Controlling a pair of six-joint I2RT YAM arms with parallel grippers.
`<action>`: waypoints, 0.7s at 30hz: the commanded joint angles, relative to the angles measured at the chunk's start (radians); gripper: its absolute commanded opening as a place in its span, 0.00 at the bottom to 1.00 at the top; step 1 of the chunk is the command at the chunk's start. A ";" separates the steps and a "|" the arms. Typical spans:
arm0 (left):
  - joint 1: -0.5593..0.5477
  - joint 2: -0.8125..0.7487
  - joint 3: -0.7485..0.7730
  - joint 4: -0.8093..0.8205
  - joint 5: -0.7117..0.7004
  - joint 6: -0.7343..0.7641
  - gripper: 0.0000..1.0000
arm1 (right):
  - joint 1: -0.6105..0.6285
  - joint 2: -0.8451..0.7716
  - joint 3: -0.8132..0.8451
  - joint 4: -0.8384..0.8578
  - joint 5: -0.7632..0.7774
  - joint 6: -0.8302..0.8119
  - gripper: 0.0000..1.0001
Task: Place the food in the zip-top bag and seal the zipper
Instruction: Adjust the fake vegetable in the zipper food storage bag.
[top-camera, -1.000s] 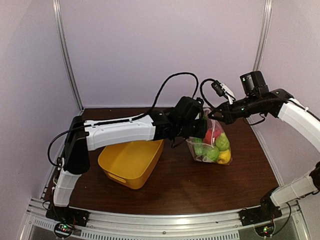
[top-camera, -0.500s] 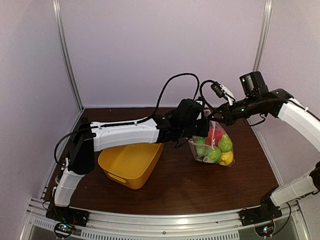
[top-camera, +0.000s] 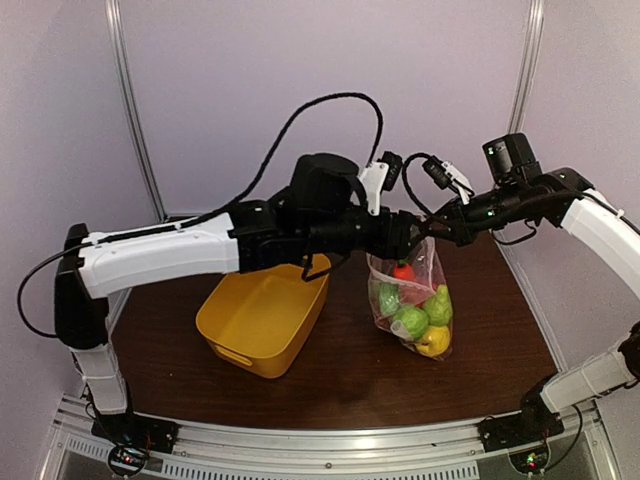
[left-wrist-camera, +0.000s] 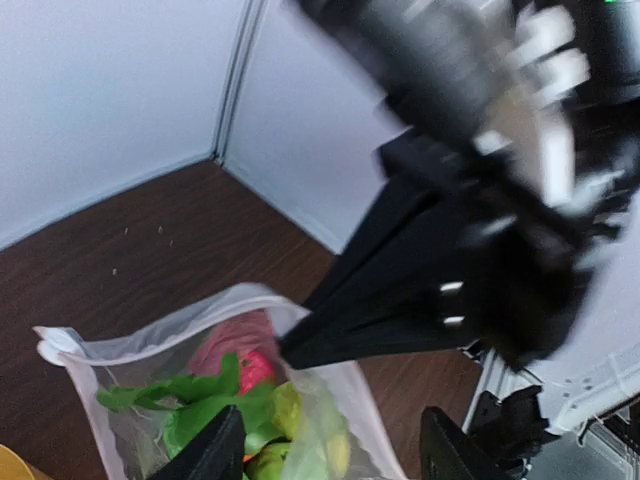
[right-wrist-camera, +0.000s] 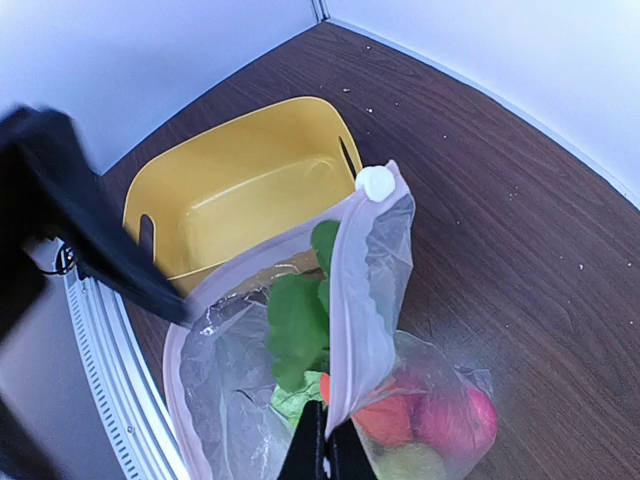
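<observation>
**Filled bag held up by its rim, mouth agape**

Markings: any print on the arm housings is too small to read. Small indicator lights (top-camera: 128, 458) glow at the arm bases.

Surface: dark brown wood-grain desk (top-camera: 350, 385), with pale specks on it in the wrist views. A silver slotted metal rail (top-camera: 300, 447) runs along the near edge.

Room: pale lilac-white wall panels (top-camera: 330, 90) on three sides, joined by grey metal corner posts (top-camera: 133, 110).

Task thing: the clear, floppy plastic zip-top bag (top-camera: 408, 300) hangs right of centre. It is beside the yellow plastic tub (top-camera: 260, 322) but apart from it. Cannot tell whether its bottom touches the desk.

Inside is the food (top-camera: 412, 322), small plastic toy fruit and vegetables. A red piece sits highest, green ones are in the middle and a yellow one is lowest. In the right wrist view a green leafy top (right-wrist-camera: 297, 320) pokes up at the mouth.

The zipper (right-wrist-camera: 352, 300), a thin pale strip along the mouth edge, is unjoined and the mouth gapes. A small white knob (right-wrist-camera: 377, 182) sits at the strip's end.

The right pincer (top-camera: 438, 228) is pinched tight on that strip and carries the bag. The left pincer (top-camera: 404, 238) is at the bag's top. In its own wrist view its fingers (left-wrist-camera: 222, 450) stand wide apart with the bag between them, gripping nothing.
</observation>
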 joint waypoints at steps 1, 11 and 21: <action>-0.004 -0.239 -0.186 0.096 0.136 0.045 0.66 | 0.006 -0.021 0.035 -0.026 0.012 -0.077 0.00; -0.004 -0.597 -0.744 0.274 0.037 0.308 0.78 | 0.025 -0.035 0.096 -0.250 -0.136 -0.297 0.00; -0.006 -0.572 -0.813 0.330 0.123 0.474 0.74 | 0.026 -0.090 0.128 -0.355 -0.185 -0.386 0.00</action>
